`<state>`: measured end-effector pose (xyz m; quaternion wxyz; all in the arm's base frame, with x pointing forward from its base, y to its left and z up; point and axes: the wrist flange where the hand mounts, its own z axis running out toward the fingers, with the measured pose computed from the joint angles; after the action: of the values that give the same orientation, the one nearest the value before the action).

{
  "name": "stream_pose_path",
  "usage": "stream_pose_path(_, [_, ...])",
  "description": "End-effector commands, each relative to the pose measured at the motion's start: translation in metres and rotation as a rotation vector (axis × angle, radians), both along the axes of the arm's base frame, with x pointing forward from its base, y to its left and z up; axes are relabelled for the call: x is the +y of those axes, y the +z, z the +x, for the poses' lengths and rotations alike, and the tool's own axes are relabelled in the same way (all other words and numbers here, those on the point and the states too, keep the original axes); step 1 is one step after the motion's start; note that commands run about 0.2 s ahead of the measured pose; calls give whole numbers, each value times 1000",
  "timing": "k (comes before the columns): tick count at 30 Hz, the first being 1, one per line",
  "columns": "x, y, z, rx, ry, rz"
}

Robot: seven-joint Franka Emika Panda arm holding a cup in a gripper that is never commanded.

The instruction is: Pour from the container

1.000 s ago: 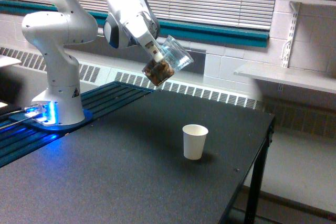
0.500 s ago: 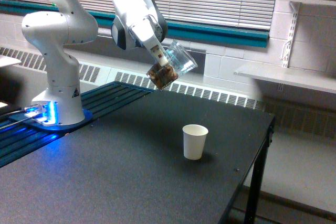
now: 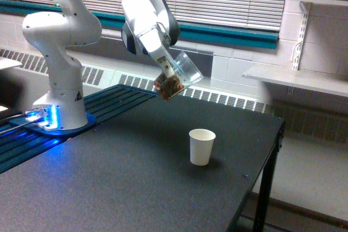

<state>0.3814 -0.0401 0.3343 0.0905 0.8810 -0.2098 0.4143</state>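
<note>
The container point(image 3: 178, 76), a clear plastic cup with brown almonds heaped at its lower end, hangs tilted in the air, mouth pointing up and to the exterior view's right. My gripper point(image 3: 168, 69) is shut on it from the upper left. A small white paper cup point(image 3: 202, 146) stands upright on the black table point(image 3: 109, 188), below the container and a little to the right. No almonds are falling.
The white arm base point(image 3: 60, 101) with blue lights stands at the exterior view's left on a slatted platform. The table's right edge point(image 3: 272, 150) drops off beside the paper cup. A radiator and window blinds run behind; a grey shelf point(image 3: 296, 80) juts out at right.
The gripper and container have moved a little to the exterior view's right and slightly down, toward the spot above the paper cup. The paper cup has not moved.
</note>
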Motion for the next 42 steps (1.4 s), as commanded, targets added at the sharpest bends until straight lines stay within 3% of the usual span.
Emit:
stream_pose_path(1, [1, 11, 6, -33, 6, -86])
stream_pose_path(33, [21, -13, 26, 77, -29, -25])
stream_pose_path(42, [20, -23, 26, 123, -29, -28])
